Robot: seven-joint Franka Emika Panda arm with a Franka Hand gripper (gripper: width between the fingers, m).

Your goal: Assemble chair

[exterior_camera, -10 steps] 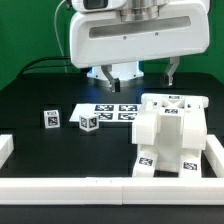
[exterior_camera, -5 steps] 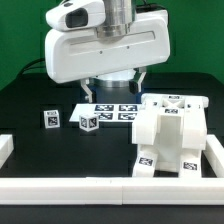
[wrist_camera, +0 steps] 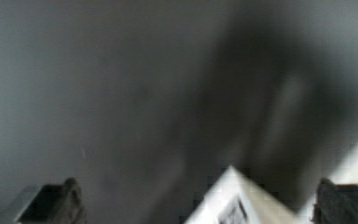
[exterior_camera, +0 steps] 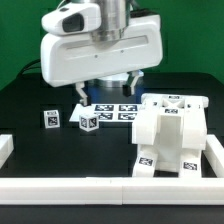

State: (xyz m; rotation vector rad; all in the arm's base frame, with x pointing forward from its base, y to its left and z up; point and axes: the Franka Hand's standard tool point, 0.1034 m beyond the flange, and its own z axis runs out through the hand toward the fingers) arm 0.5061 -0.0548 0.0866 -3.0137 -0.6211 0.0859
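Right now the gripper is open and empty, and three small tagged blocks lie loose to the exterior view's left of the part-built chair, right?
Not three. The exterior view shows two: one small tagged block and a second block, loose to that view's left of the part-built chair. The gripper is open and empty.

The black table (exterior_camera: 22, 112) bears the chair (exterior_camera: 168, 135), blocks (exterior_camera: 51, 117) and marker board (exterior_camera: 120, 111).
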